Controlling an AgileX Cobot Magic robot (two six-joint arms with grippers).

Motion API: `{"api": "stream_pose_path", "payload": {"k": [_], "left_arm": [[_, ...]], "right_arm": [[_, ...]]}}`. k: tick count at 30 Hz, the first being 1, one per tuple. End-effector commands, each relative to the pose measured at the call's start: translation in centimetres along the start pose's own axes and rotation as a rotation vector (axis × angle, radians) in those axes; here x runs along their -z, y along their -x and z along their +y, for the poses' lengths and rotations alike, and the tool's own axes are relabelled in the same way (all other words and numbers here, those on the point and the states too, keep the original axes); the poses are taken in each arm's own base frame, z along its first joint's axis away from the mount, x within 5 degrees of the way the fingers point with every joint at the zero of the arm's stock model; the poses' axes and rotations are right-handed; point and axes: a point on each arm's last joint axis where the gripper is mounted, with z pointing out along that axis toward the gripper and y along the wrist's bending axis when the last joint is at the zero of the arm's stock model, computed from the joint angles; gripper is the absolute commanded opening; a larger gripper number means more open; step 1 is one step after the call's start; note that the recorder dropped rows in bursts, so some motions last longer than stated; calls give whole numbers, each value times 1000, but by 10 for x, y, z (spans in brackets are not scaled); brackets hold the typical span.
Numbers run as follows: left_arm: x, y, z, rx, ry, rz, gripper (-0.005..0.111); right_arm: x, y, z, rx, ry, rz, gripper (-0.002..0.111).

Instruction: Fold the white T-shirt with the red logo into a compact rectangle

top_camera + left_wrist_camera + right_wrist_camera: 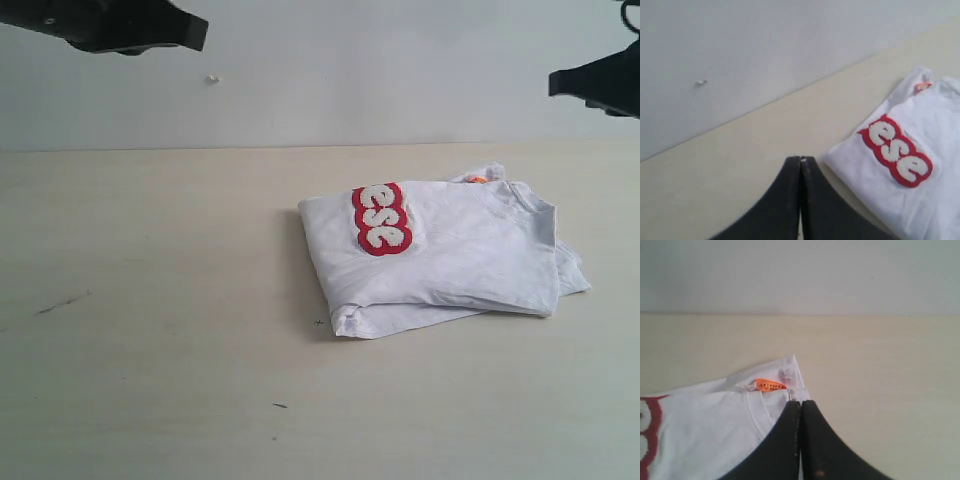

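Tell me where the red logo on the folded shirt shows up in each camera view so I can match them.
Exterior view: the red logo lies on the white T-shirt near its left fold.
Left wrist view: in full, reading "ese", just beyond the shut left gripper.
Right wrist view: only a red sliver cut by the picture's edge.
Shared landmark: the orange neck tag.

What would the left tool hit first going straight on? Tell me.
Probably the bare table ahead of the left tool; the white T-shirt lies off to one side. Depth is unclear.
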Motion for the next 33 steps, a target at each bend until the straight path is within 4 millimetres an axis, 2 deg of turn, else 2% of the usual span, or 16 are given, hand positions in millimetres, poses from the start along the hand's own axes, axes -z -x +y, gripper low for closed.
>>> {"api": "stream_pose_path", "payload": {"k": [1,9,10,14,15,18,20,24,28,33], "left_arm": [[36,0,1,23,19,-113,0],[107,-14,-1,85,36,-349,0],[128,-18,-2,105,38,-435,0],[160,-29,-3,128,41,-573,0],[172,-36,-4,127,45,-622,0],[193,-49,-6,156,37,-692,0],[212,-61,-8,154,36,-735,0],[232,-76,-10,167,29,-778,0],[241,-89,-11,187,19,-796,0],[256,-108,-14,195,13,-827,0]], "right_arm": [[45,7,1,-50,-5,-124,0],[123,12,8,-86,21,-292,0],[145,12,9,-92,29,-349,0],[188,8,12,-83,38,-459,0],[208,5,14,-82,46,-508,0],[248,-5,18,-86,73,-610,0],[281,-22,23,-71,110,-690,0],[316,-43,31,-1,169,-740,0],[335,-57,36,26,201,-765,0],[367,-83,42,93,237,-821,0]]}}
